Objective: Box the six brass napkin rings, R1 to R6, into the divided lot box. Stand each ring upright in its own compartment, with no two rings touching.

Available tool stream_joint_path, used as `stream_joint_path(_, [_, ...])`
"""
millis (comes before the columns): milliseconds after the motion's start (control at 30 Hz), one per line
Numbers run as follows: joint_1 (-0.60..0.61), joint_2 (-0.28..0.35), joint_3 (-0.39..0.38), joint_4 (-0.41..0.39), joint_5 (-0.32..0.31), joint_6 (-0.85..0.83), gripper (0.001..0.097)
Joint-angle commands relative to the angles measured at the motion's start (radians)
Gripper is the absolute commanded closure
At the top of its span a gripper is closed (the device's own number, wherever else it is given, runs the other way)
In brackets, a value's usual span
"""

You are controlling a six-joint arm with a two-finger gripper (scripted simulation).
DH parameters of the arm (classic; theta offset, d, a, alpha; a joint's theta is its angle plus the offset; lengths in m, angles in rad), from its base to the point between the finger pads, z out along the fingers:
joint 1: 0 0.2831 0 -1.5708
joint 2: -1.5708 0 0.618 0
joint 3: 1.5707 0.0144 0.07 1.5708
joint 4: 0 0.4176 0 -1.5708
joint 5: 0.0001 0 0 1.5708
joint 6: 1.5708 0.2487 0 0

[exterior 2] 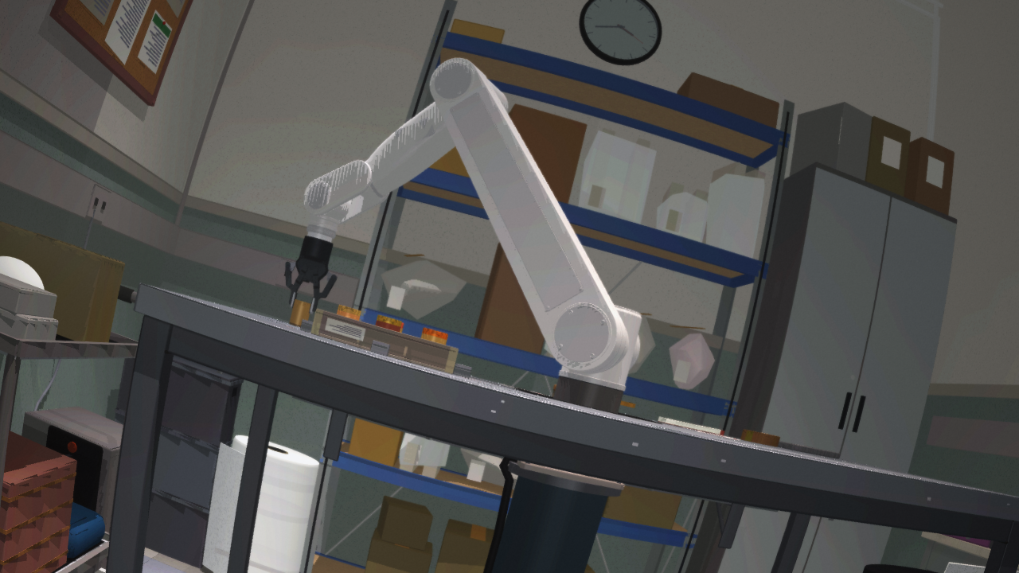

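My gripper (308, 298) points straight down near the far left end of the table and is shut on a brass napkin ring (300, 312), which stands upright on the tabletop just left of the divided lot box (383, 338). The box is long and low. Three brass rings (390, 323) show above its rim, spaced apart along its length; which compartments they sit in I cannot tell.
The table's left edge (146, 299) lies a short way beyond the ring. The arm's base (591, 388) stands on the table to the right of the box. Small flat items (755, 436) lie farther right. Shelving stands behind the table.
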Motion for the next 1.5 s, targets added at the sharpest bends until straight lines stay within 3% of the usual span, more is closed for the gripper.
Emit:
stream_joint_path(0, [0.0,0.0,-0.001,0.0,-0.001,0.0,0.0506])
stream_joint_path(1300, [0.0,0.0,-0.001,0.0,-0.001,0.0,0.0896])
stream_joint_path(1467, [0.0,0.0,-0.001,0.0,-0.001,0.0,0.0901])
